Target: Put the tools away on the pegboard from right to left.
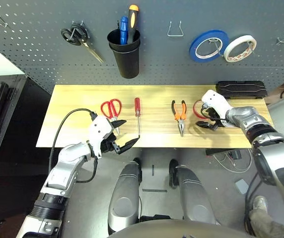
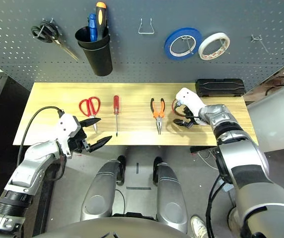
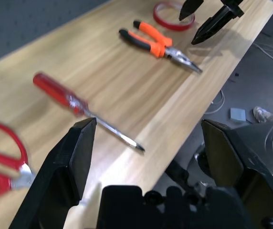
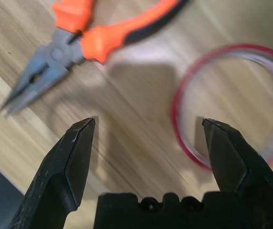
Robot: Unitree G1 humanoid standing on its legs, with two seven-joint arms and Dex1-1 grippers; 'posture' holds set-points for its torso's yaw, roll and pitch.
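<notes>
Left tool [image 1: 120, 134] spread, empty | right tool [image 4: 148, 131] spread | no readable writing

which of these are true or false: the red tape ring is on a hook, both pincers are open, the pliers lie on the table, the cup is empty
1. The red tape ring hangs on a hook. False: it lies on the table, by the right pincer.
2. The left pincer and the right one are open. True.
3. The pliers lie on the table. True.
4. The black cup on the pegboard is empty. False: tool handles stick out of it.
</notes>
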